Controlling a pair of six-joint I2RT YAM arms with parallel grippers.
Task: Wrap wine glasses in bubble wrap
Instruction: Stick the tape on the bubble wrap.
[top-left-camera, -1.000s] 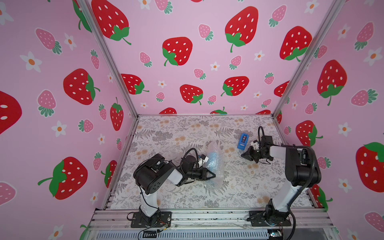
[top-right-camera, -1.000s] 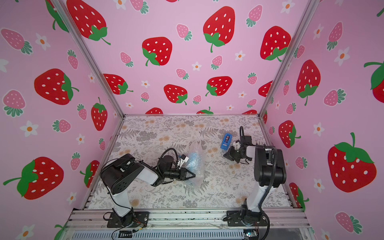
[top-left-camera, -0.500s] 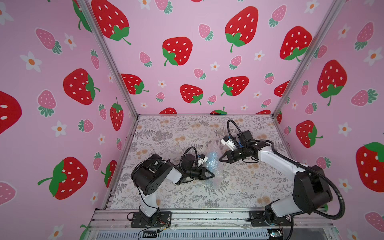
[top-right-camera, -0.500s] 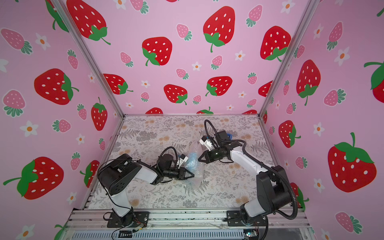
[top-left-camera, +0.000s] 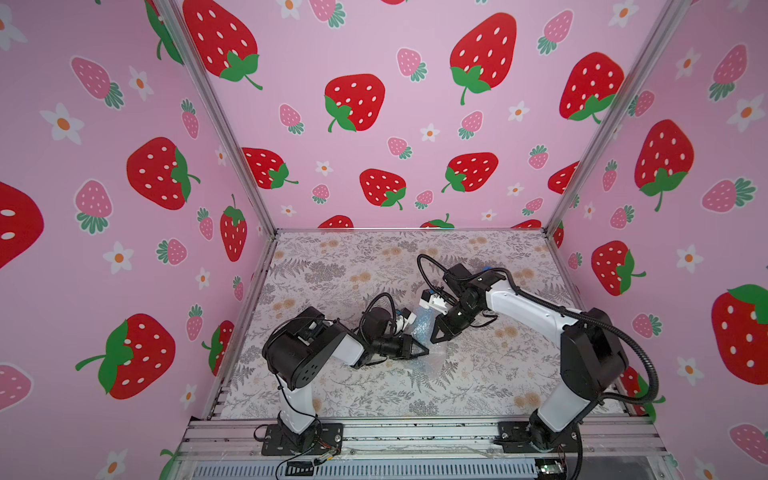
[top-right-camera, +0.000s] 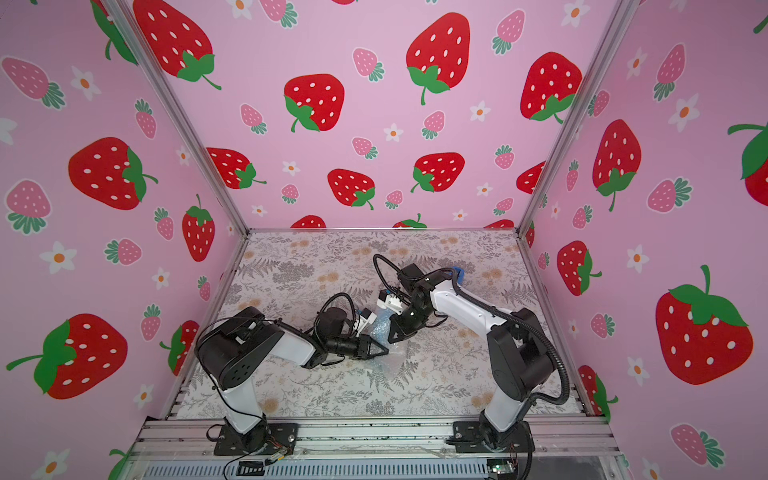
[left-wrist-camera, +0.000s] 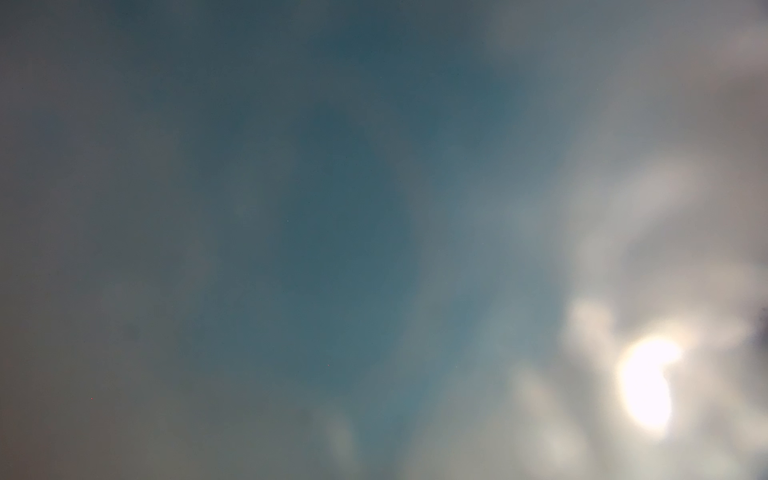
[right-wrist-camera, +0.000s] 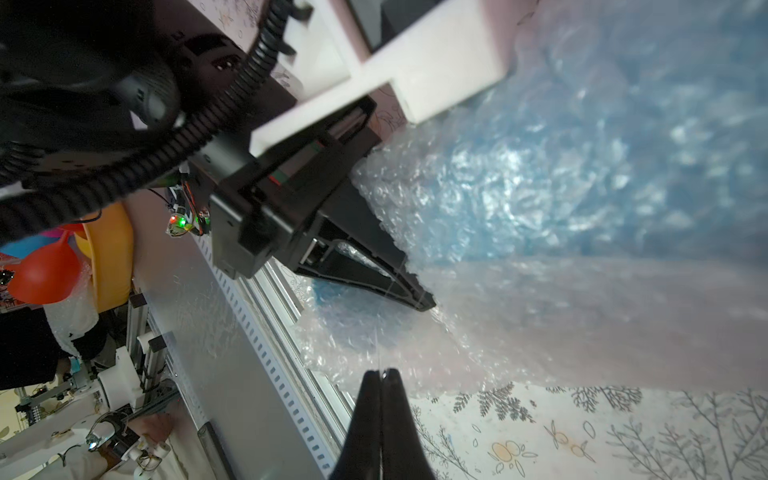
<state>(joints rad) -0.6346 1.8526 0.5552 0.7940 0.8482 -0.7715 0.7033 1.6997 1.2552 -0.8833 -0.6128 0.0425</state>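
Observation:
The bubble wrap (top-left-camera: 422, 323) (top-right-camera: 379, 328) lies bunched in the middle of the table. The light-blue wine glass (right-wrist-camera: 561, 166) shows only as a blue blur through it. My left gripper (top-left-camera: 420, 352) (top-right-camera: 380, 352) (right-wrist-camera: 424, 305) reaches in from the left, shut on a fold of the wrap at the bundle's near side. My right gripper (top-left-camera: 434, 338) (top-right-camera: 392, 337) (right-wrist-camera: 380, 372) points down at the bundle from the right. Its jaws are shut, and a thin clear strip (right-wrist-camera: 384, 324) runs from between its tips toward the left gripper. The left wrist view is only a blue-grey blur.
A darker blue tape dispenser (top-right-camera: 457, 272) peeks out behind the right arm at the back right. Pink strawberry walls close in three sides. An aluminium rail (top-left-camera: 415, 432) runs along the front edge, with red and yellow objects (right-wrist-camera: 62, 266) beyond it.
The right arm has swung from the tape dispenser at the back right to the wrapped bundle in the middle. The left gripper has kept its hold on the wrap.

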